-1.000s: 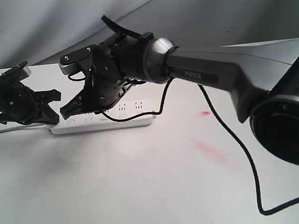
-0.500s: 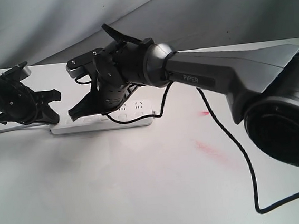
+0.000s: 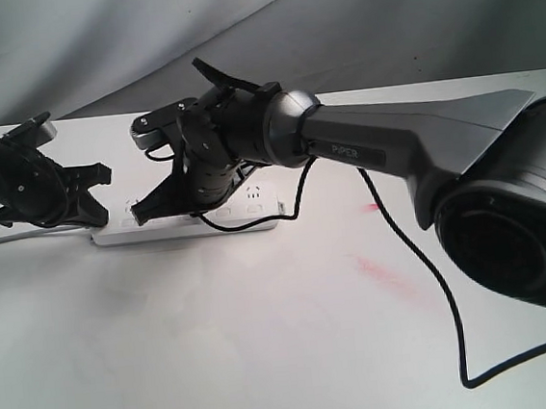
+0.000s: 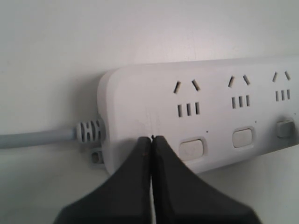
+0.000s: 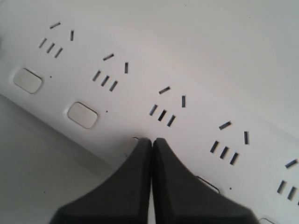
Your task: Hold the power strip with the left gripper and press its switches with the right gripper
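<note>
Red-smudged white table (image 3: 220,355), perhaps cloth backdrop (image 3: 400,18)

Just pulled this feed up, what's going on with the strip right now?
The left gripper is shut, with its tips set on the edge of the white power strip near the grey cord. It is pinning the strip rather than clasping it. The right gripper, also shut, has its tips down on the row of switches. Two switches show bare beside the tips, and the contact itself is hidden.
</note>
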`<state>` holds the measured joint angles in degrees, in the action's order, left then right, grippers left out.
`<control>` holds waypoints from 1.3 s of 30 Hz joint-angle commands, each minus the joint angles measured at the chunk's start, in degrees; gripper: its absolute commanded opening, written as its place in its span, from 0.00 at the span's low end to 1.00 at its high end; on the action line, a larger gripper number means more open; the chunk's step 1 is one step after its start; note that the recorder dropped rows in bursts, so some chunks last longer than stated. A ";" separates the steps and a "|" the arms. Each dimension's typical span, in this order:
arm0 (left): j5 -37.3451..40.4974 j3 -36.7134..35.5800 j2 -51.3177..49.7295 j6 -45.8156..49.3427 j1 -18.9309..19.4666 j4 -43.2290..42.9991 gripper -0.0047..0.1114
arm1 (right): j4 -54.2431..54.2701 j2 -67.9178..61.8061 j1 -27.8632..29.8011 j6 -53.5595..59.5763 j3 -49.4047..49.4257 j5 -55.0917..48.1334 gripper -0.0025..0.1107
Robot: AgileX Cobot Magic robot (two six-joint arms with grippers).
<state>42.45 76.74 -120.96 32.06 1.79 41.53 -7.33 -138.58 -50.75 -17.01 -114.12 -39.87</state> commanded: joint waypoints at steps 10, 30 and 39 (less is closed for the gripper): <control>-0.22 0.25 0.17 -0.04 0.00 -0.09 0.04 | 0.51 0.22 0.28 -1.42 0.07 2.33 0.02; -0.22 0.25 0.17 -0.04 0.00 -0.09 0.04 | 1.14 -2.99 0.04 -1.52 0.07 -1.75 0.02; -0.22 0.25 0.17 -0.04 0.00 -0.09 0.04 | 0.70 -5.83 -0.04 -1.52 0.07 -3.23 0.02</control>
<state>42.45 76.74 -120.96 32.06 1.79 41.53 -6.00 -141.26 -50.75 -18.52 -115.05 -38.61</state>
